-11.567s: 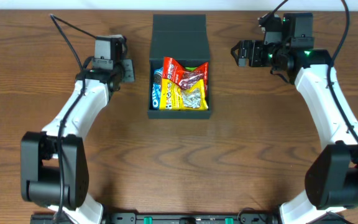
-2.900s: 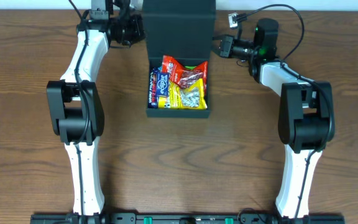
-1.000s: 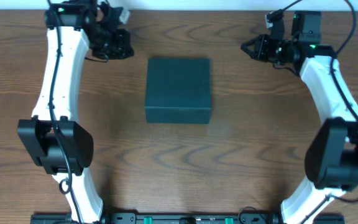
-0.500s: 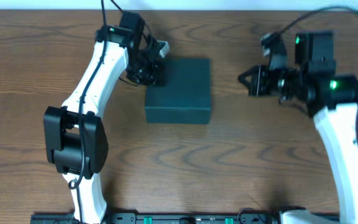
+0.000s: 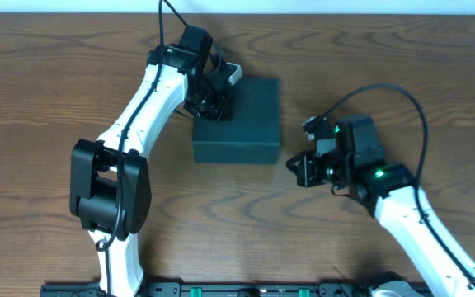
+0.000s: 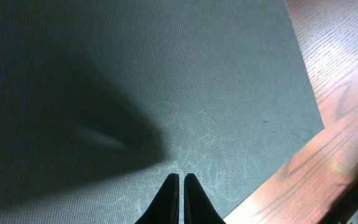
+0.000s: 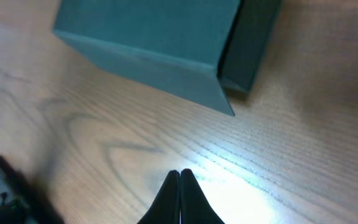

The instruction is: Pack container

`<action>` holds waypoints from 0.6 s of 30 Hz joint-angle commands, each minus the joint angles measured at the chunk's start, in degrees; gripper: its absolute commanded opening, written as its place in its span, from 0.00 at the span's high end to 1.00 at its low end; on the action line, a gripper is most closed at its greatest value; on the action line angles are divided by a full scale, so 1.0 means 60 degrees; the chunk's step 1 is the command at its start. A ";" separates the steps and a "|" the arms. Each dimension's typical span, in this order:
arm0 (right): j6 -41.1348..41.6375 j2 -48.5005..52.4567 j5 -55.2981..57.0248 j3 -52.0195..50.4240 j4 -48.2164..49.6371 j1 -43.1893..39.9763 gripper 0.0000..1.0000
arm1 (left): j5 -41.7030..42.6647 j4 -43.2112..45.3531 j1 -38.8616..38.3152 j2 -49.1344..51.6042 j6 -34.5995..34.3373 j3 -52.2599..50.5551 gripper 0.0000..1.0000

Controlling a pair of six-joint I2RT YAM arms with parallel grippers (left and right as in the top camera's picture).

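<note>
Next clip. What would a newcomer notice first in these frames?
The dark teal container sits closed in the middle of the brown wooden table. The left gripper, fingers shut, hangs over the container's far left corner; whether it touches the top is unclear. The right gripper, also shut, hovers over bare wood just off the container's near right corner.

A brown wooden table (image 5: 39, 124) with wavy dark grain fills the view from left to right, a thin pale strip (image 5: 56, 6) runs along its far edge, a black rail (image 5: 246, 290) lines the near edge, and a bright glare (image 7: 241, 186) lies on the wood.
</note>
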 commanded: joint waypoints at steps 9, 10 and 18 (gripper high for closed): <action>0.1428 0.0244 0.1996 -0.1672 0.2980 0.1402 0.99 | -0.0197 0.0299 -0.0047 -0.0015 0.0135 -0.0637 0.94; 0.1588 0.0444 0.2342 -0.1676 0.3082 0.1515 0.99 | -0.0197 0.0328 -0.0047 -0.0015 0.0135 -0.0637 0.94; 0.2244 0.2353 0.2739 -0.1676 0.5326 0.1996 0.98 | -0.0197 0.0357 -0.0047 -0.0004 0.0127 -0.0637 0.94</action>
